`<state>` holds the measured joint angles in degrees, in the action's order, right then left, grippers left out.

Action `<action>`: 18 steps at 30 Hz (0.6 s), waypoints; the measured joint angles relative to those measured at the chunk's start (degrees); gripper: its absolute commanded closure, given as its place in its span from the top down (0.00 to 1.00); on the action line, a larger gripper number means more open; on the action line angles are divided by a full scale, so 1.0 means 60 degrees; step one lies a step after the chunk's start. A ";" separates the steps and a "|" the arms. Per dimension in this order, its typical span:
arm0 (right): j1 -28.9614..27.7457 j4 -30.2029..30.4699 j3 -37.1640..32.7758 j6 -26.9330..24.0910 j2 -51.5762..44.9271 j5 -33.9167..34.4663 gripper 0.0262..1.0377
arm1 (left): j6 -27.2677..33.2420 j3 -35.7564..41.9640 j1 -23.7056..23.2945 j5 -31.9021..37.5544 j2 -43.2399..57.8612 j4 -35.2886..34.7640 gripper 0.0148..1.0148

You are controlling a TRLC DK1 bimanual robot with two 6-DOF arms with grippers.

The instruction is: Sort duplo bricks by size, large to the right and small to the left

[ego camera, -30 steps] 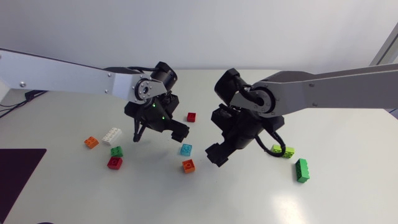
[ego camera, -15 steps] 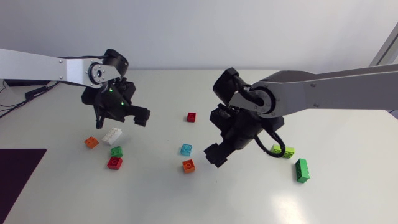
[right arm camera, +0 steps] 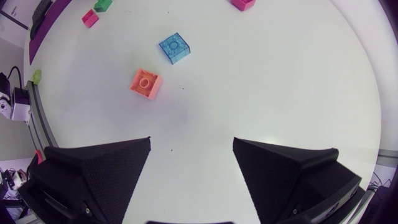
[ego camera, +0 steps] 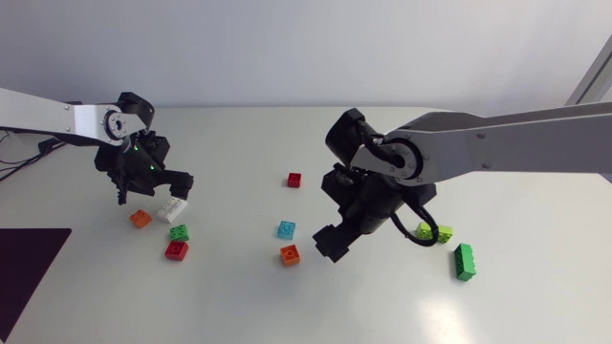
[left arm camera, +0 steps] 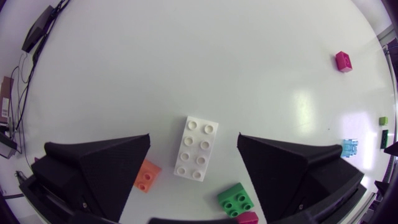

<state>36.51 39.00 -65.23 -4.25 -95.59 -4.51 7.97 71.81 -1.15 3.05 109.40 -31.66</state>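
Observation:
A white large brick (ego camera: 173,209) lies at the left beside a small orange brick (ego camera: 141,219), a small green one (ego camera: 179,232) and a red one (ego camera: 176,250). My left gripper (ego camera: 153,189) hangs open just above them. In the left wrist view the white brick (left arm camera: 196,149) lies between and under the spread fingers of the left gripper (left arm camera: 194,137), untouched. My right gripper (ego camera: 359,231) stands open at the middle. Ahead of the right gripper (right arm camera: 191,142) lie a cyan brick (right arm camera: 174,47) and an orange brick (right arm camera: 145,83). Nothing is held.
A crimson brick (ego camera: 294,180) lies behind the middle. A lime brick (ego camera: 435,232) and a long green brick (ego camera: 465,261) lie at the right, close to my right arm's cable. A dark mat (ego camera: 24,268) covers the front left corner.
My left arm has swung from the middle of the table out to the left and now hangs over the white brick. The right arm has hardly moved.

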 measured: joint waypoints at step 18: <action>-0.0004 0.0000 0.0000 0.0058 0.0000 0.0000 0.92 | 0.0025 -0.0517 0.0324 0.0004 0.0597 0.1002 0.25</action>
<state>36.49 39.00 -65.23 -3.90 -95.59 -4.51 8.12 68.71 0.80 3.07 112.99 -25.65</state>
